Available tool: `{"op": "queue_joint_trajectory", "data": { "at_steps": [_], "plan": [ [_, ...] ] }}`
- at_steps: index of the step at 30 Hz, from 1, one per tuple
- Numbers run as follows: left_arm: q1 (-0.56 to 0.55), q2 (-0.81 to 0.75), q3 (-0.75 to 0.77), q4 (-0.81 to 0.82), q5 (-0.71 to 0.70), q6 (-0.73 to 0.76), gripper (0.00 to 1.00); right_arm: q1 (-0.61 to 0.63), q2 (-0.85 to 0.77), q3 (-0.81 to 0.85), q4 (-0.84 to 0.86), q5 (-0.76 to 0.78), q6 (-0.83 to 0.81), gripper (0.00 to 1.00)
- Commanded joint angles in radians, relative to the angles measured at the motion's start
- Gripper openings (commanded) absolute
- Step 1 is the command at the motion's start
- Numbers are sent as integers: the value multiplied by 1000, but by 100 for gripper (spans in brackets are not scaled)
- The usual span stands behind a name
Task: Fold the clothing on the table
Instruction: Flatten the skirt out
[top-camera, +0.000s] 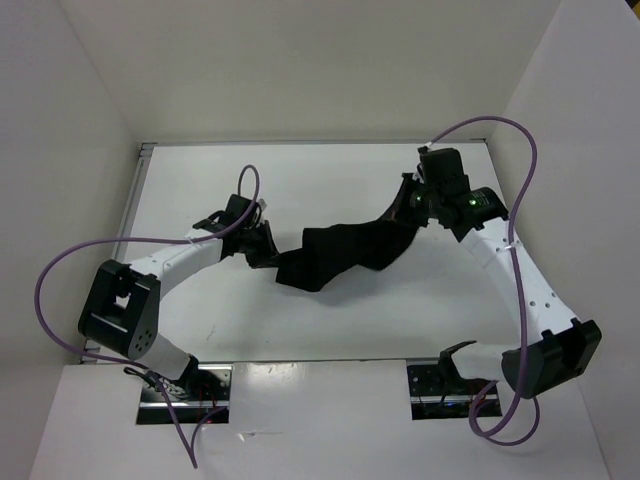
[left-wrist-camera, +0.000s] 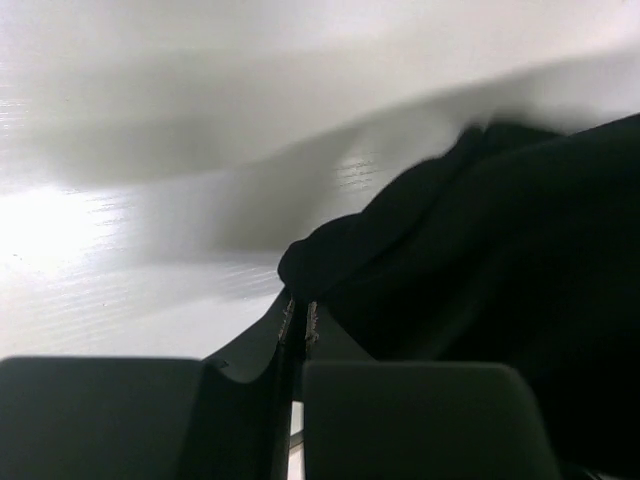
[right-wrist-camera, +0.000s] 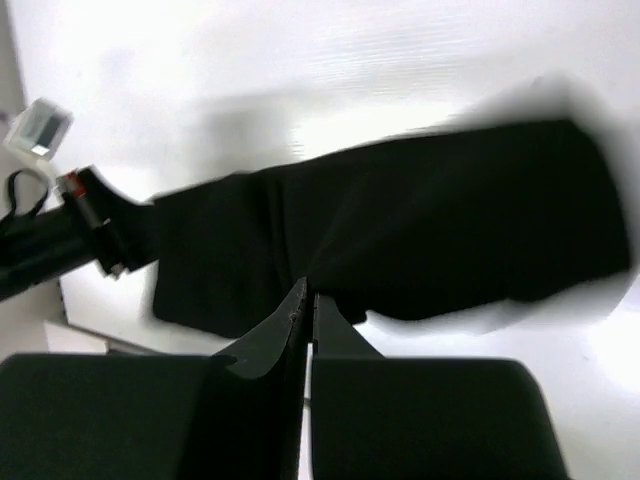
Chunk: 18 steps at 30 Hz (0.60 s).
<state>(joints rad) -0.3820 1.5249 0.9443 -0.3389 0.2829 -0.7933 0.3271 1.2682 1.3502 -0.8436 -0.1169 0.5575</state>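
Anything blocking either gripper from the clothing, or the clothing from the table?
Nothing visible. The left gripper and right gripper are shut on opposite ends of the clothing, which stretches between them over the table.

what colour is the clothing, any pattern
Plain black, no pattern; the clothing shows best in the top external view.

Tall white walls (top-camera: 300, 60) stand at the back and on both sides. At the front lies a flat white board (top-camera: 320, 425). It has two holes with shiny metal plates, one on the left (top-camera: 215, 385) and one on the right (top-camera: 425, 388).
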Motion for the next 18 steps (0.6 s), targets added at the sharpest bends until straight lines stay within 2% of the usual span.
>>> {"op": "queue_joint_trajectory", "data": {
  "at_steps": [1,8,10,12,15,18],
  "plan": [
    [3,-5,28,-2,-13,-3,0,21,-20,73,66,-43,5,0],
    [14,-28,60,-49,-71,15,0,35,37,230,101,-121,-47,0],
    [34,-39,85,-58,-71,25,0,44,25,244,179,-121,-70,0],
    [57,-75,115,-68,-83,25,0,44,13,265,239,-192,-94,0],
    [100,-165,140,-89,-96,25,0,44,33,344,195,-181,-94,0],
    [120,-265,140,-127,-105,25,0,44,25,284,127,-127,-79,0]
  ]
}}
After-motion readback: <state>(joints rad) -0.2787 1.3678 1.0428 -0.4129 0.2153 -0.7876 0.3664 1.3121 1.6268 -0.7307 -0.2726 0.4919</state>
